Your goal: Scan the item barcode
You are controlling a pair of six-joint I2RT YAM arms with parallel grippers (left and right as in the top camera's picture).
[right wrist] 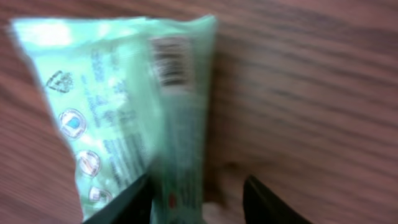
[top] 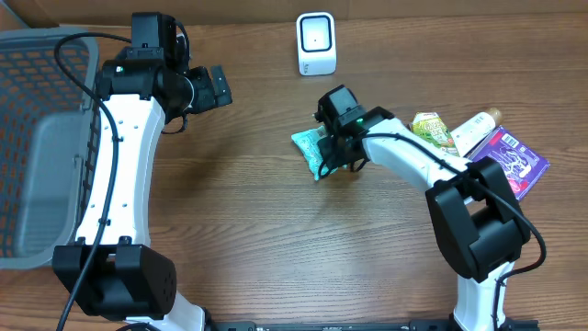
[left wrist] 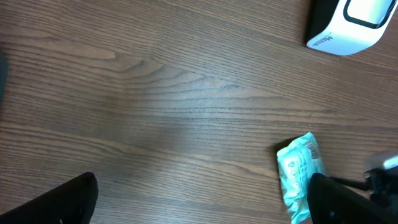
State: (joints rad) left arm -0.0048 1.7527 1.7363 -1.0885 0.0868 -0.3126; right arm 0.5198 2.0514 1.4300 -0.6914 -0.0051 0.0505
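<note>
**Mint-green crinkly plastic packet (top: pixel 308 147) flat on brown wood-grain table (top: pixel 276 248), right jaws parted over it**

Packet lies near table centre, at 6 o'clock from the white boxy barcode scanner (top: pixel 316 43), well apart from it. Printed black barcode (right wrist: pixel 168 62) faces up in the right wrist view, which is blurred. Right gripper (top: pixel 333 158) is at the packet's 3 o'clock end. Its jaws are partly spread, one finger against the packet edge, bare wood between packet and the other finger, so not clamped. Left gripper (top: pixel 219 87) is at 10 o'clock, jaws wide, holding nothing. Grey mesh basket (top: pixel 37 138) at 9 o'clock. Yellow-green pouch (top: pixel 432 129), white bottle (top: pixel 478 129) and purple packet (top: pixel 516 161) clustered at 3 o'clock.
</note>
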